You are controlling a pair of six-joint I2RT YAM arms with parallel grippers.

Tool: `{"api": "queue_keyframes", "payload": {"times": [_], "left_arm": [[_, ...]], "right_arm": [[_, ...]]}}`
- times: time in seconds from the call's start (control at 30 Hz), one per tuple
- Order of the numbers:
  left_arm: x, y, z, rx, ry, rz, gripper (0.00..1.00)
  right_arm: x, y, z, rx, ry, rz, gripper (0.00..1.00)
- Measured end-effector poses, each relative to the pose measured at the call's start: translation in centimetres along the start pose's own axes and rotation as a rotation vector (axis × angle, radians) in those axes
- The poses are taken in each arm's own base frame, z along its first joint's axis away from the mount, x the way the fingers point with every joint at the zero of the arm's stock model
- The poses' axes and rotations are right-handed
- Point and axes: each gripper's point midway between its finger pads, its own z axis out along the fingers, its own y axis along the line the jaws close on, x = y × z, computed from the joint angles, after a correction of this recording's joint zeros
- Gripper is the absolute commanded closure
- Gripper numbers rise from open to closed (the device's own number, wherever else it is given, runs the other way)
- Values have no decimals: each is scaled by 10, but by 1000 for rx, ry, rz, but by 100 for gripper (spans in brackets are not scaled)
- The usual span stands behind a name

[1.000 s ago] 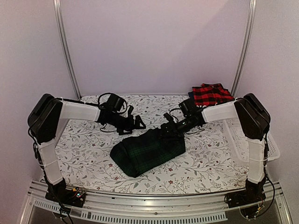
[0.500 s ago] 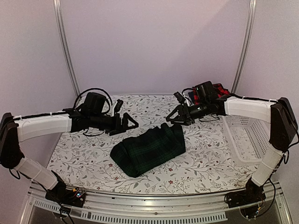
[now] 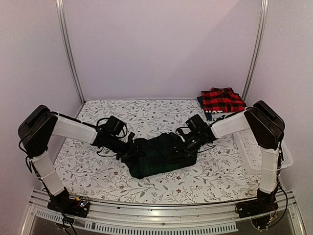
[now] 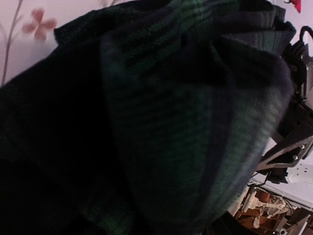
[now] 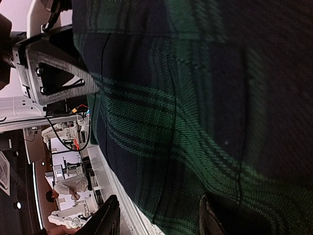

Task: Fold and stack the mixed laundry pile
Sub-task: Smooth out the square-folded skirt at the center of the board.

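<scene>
The dark green-navy plaid garment [image 3: 159, 154] lies bunched in the middle of the table. It fills the left wrist view [image 4: 161, 122] and the right wrist view [image 5: 195, 98]. My left gripper [image 3: 131, 152] is pushed into its left end, with the fingers hidden by cloth. My right gripper [image 3: 185, 147] is at its right end. In the right wrist view the right gripper [image 5: 159, 213] has its fingers [image 5: 110, 218] about half open with plaid cloth between them. The red-and-black checked flannel shirt [image 3: 222, 99] lies folded at the back right, on a navy blue garment [image 3: 200, 101].
The white lattice basket [image 3: 253, 147] stands at the right edge, beside the right arm. The floral table cloth [image 3: 98, 169] covers the table. A metal rail [image 3: 161, 215] runs along the near edge. Upright frame posts stand at the back corners.
Both arms have dropped from raised, spread positions and closed in on the plaid garment's two ends. The garment now looks more bunched and shorter.
</scene>
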Motion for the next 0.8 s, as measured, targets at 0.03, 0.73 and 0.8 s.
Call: {"api": "queue_keyframes", "payload": {"times": [0.03,0.73,0.8], "left_arm": [[-14,-2,5,2,-7,3,47],[-104,-139,-51,-67,-338,796,11],[-80,-158,-29,-76,-299,950,16]], "right_arm": [[-3,-2,0,-7,-4,5,45],[-68,77,-208,242,-672,-233,1],[-53,70,-224,239,-726,-209,1]]}}
